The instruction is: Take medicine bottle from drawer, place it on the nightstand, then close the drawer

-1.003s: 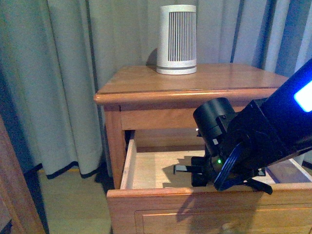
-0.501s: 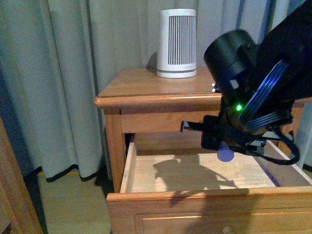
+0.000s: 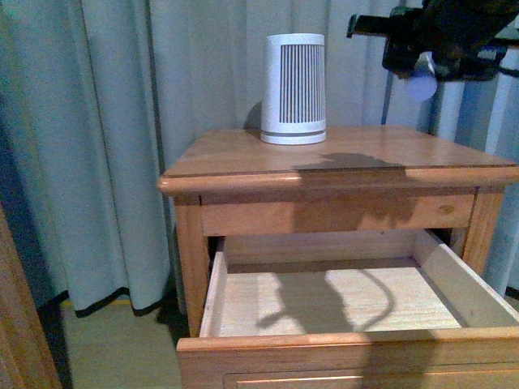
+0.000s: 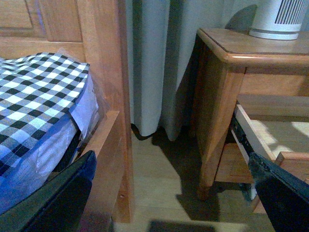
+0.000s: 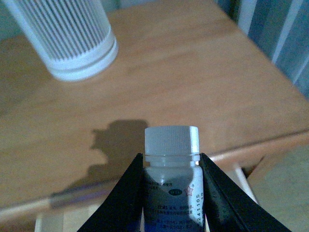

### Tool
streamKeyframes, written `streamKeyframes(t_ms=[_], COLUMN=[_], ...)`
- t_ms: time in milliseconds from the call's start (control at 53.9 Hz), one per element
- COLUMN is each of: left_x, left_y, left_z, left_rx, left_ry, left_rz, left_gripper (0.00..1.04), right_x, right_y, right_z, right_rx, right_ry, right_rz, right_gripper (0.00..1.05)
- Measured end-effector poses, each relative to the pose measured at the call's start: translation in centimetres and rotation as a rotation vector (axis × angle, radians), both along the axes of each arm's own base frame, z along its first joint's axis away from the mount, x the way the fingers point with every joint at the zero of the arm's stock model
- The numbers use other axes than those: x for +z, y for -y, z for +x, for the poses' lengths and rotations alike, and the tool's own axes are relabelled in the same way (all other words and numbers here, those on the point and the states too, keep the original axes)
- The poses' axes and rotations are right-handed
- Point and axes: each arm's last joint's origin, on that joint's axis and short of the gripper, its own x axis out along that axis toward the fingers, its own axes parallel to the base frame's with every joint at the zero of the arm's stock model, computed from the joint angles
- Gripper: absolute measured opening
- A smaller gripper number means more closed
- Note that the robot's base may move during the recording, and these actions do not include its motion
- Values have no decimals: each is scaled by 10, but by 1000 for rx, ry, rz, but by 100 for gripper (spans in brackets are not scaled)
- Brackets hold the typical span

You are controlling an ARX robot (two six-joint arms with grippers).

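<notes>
Up out of the drawer the right gripper had risen since a second earlier, and it hung high above the front right of the nightstand, whose top carried a ribbed white device. The drawer stood pulled wide out, its pale floor bare. The left gripper waited near the bed, fingers spread wide with nothing between them. The right one's fingers were closed against the sides of the medicine bottle, just below its cap. The bottle looked light, stiff and smooth-walled, so likely to slip; a hold on the body under the cap ridge seemed soundest.
</notes>
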Motion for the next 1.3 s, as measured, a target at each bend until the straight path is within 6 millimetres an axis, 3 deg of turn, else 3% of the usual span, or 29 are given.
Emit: streamKeyframes(t_ms=[149,260,427,557,799,910,1058,1188,1300], left_x=[0,0,0,0,0,0,0,0,0], left_y=[0,0,0,0,0,0,0,0,0], left_z=[0,0,0,0,0,0,0,0,0], left_rx=[0,0,0,0,0,0,0,0,0], left_ry=[0,0,0,0,0,0,0,0,0], left_rz=[0,0,0,0,0,0,0,0,0], left_gripper=[98,98,98,98,98,98,98,98,98], right_x=[0,-21,-55,-65,-49,-31,-3,7,-23], right_y=[15,22,27,31,35,38,48,71,81], right_z=[38,65,86,93,89,69,18,-51,-124], right_rx=[-10,-17,-21,-41,-46,-44,-70,-99,-102], right_ry=[-26,-71,-121,-111,-1,24,38,89,67], right_rz=[-19,-39,-49,-63,-49,-43,-29,-6,-4], right_gripper=[30,30,30,49,84,99,98,98,98])
